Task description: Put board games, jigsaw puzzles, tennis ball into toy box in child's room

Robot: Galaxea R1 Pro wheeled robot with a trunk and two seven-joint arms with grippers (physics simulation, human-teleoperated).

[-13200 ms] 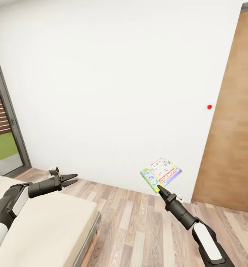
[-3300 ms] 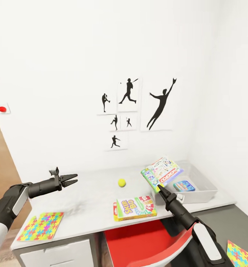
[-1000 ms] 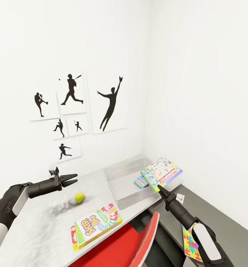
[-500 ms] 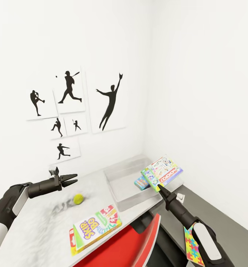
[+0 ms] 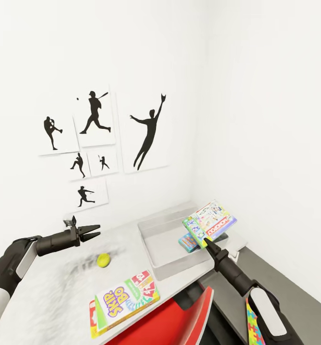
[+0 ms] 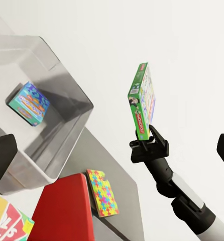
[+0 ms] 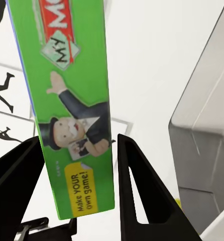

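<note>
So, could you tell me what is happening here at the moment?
The robot is tidying toys into the toy box on the table. Its right gripper holds a green-edged board game upright in the air above the box, where a light blue board game already lies. The left gripper hangs open over the table. The tennis ball and the SKIP-BO game remain on the tabletop.

The table (image 5: 59,292) is a long light grey desk set into the room corner. The toy box (image 5: 156,244) rests at its far right end. The tennis ball (image 5: 103,260) lies mid-top, left of the box. The "SKIP BO" game (image 5: 123,301) lies at the near edge.
</note>
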